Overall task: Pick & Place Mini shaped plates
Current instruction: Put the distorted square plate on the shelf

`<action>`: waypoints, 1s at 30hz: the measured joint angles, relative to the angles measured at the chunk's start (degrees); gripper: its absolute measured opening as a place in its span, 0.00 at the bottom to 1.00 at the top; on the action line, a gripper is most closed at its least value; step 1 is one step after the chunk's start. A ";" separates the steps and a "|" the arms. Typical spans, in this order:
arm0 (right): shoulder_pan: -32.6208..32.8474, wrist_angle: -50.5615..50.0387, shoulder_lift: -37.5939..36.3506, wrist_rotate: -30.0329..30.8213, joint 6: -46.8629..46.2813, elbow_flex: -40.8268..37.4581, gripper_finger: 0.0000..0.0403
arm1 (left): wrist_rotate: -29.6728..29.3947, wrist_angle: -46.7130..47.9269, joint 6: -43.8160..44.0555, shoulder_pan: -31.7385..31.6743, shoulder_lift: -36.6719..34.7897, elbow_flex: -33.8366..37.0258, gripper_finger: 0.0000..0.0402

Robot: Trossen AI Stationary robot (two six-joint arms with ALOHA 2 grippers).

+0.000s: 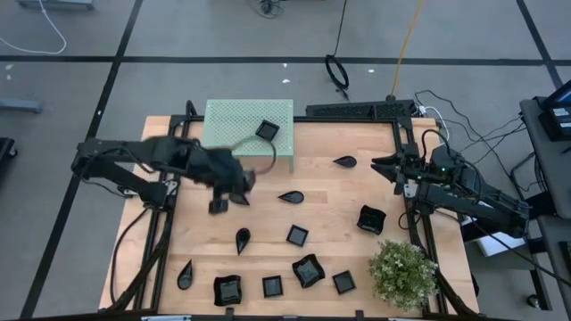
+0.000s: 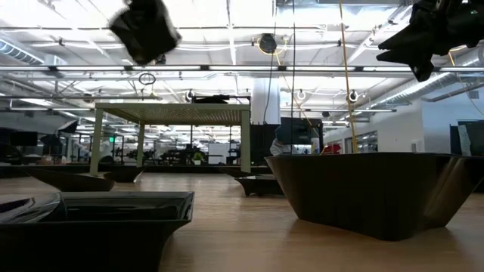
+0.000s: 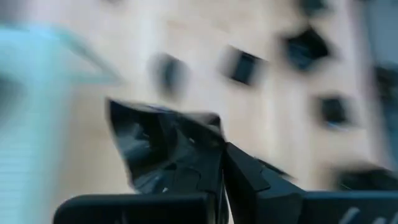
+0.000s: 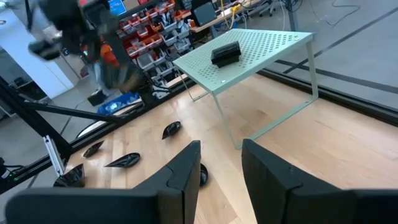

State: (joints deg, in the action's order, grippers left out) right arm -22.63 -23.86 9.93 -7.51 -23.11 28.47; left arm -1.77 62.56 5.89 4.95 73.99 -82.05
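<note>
My left gripper (image 1: 234, 185) hangs high over the table's left middle, in front of the green perforated platform (image 1: 250, 125), shut on a black mini plate (image 3: 158, 146). In the low view only that gripper's plate shows near the top, far above the tabletop. One square plate (image 1: 267, 130) lies flat on the platform's top. Several more black plates lie on the wood, among them a teardrop plate (image 1: 291, 196) and a wavy-rimmed plate (image 1: 371, 218). My right gripper (image 4: 221, 168) waits open at the table's right edge, touching nothing. My left gripper pinches the plate by one edge (image 3: 208, 155) between its two fingers, which slant downward. The plate sticks out beyond the fingertips, tilted and lifted clear of the table. Blur hides any finer detail of the hold.
A small potted plant (image 1: 403, 272) stands at the near right corner. Plates crowd the near edge, such as a square plate (image 1: 272, 286) and a wavy-rimmed plate (image 1: 308, 270). Bare wood lies between the platform and the teardrop plate (image 1: 345, 162).
</note>
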 joint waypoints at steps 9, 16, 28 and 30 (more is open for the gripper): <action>0.00 0.00 0.00 -0.02 0.00 0.00 0.26 | -27.02 2.06 -13.02 -15.98 0.62 -3.62 0.03; 0.00 0.01 0.00 -0.02 0.00 0.00 0.26 | -7.93 5.09 -13.42 -22.95 1.43 -2.31 0.01; 0.00 0.00 0.00 -0.02 -0.01 0.00 0.26 | 8.37 4.78 -0.96 -19.96 1.64 12.29 0.20; 0.00 0.00 0.00 -0.02 0.00 0.00 0.26 | 10.43 4.78 0.94 -18.53 1.67 15.78 0.24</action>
State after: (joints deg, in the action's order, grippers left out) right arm -22.63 -23.86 9.93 -7.53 -23.11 28.47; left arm 8.66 67.34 6.83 -13.58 75.66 -66.27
